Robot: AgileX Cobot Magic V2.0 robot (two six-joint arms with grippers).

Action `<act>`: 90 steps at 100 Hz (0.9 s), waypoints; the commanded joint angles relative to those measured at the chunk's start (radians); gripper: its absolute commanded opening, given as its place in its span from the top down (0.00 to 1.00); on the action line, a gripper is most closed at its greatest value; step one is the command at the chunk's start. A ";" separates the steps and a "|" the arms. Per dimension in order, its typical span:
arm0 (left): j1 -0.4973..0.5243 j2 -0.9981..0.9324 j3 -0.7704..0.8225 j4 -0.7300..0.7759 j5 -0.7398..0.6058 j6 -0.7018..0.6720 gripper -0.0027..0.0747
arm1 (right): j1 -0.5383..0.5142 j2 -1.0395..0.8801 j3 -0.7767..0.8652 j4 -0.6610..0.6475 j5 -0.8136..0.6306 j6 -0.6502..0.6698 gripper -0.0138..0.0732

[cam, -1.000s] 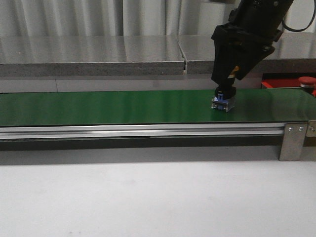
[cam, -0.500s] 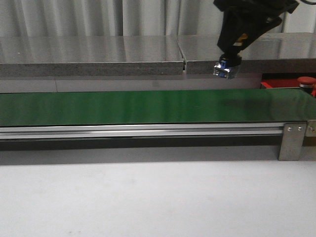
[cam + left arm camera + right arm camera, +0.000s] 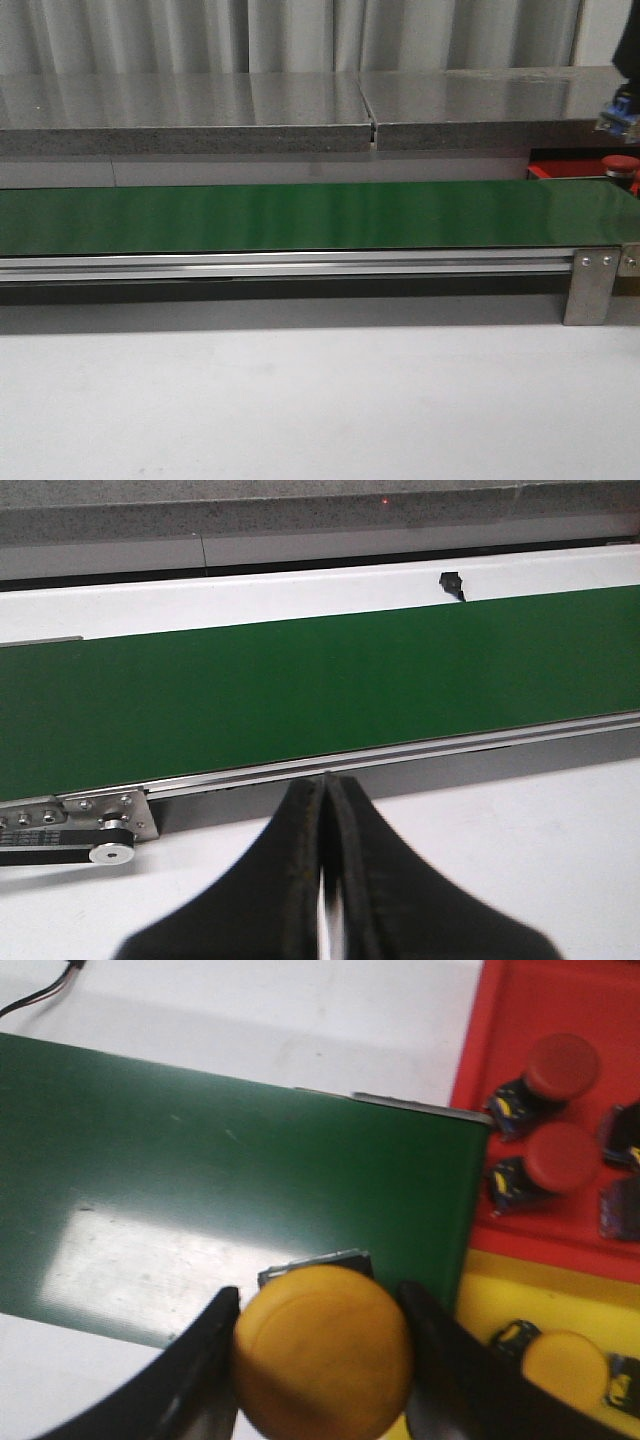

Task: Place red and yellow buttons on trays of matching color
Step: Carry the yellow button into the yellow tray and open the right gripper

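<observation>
My right gripper (image 3: 320, 1360) is shut on a yellow button (image 3: 322, 1352), held above the right end of the green belt (image 3: 200, 1180), beside the trays. In the front view only the gripper's tip with the button's base (image 3: 620, 115) shows at the far right edge. The red tray (image 3: 520, 1020) holds several buttons (image 3: 562, 1065) (image 3: 560, 1157). The yellow tray (image 3: 500, 1290) holds more than one button (image 3: 565, 1368). My left gripper (image 3: 325, 780) is shut and empty, over the white table in front of the belt (image 3: 300, 690).
The belt's aluminium rail (image 3: 300, 265) and end bracket (image 3: 595, 285) run along its front. A grey ledge (image 3: 200, 110) stands behind it. The red tray (image 3: 565, 168) with a red button (image 3: 622, 165) shows at the far right. Dark button bases (image 3: 622, 1210) lie at the red tray's edge.
My right gripper lifted the button off the belt and carried it up and to the right, almost out of the front view.
</observation>
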 commanded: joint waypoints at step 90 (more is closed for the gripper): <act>-0.010 0.004 -0.028 -0.015 -0.068 -0.004 0.99 | -0.464 -0.115 0.267 0.002 -0.209 0.033 0.92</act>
